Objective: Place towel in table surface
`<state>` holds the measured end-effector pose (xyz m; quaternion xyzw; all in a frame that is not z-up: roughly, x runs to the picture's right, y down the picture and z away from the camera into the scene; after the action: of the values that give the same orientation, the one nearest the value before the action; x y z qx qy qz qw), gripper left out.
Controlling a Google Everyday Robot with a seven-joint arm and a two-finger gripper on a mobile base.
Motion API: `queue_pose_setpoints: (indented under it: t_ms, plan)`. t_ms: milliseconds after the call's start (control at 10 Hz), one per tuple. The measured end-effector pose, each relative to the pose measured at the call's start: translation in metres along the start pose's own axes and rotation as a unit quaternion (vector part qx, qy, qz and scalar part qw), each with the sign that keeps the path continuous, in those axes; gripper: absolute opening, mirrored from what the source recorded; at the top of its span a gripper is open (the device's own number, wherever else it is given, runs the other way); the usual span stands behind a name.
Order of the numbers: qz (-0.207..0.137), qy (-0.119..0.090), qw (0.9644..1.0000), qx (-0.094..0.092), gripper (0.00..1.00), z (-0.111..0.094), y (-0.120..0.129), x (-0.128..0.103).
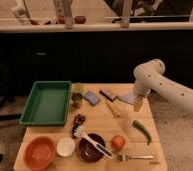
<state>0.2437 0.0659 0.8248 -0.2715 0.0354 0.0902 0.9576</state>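
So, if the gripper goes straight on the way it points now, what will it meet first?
Probably the towel: the gripper points down over its right edge. Depth is unclear, so it could instead touch the bare table surface just beside it.

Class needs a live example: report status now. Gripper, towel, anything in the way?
Gripper open, over the right rear, beside towel. Towel lies on table surface. Dark-handled utensil close beside it.
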Motion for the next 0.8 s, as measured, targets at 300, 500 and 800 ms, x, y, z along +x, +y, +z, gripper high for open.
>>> queue_pose_setpoints:
  t_ms: [300, 500, 800]
  plan:
    - [0.018, 0.005, 0.9998, -0.005, 0.80, 0.025, -0.021, 0.003]
    - [0.025, 0.004, 0.9995, -0.017, 0.80, 0.040, -0.033, 0.006]
    - [0.034, 0.004, 0.9986, -0.041, 0.80, 0.068, -0.040, 0.012]
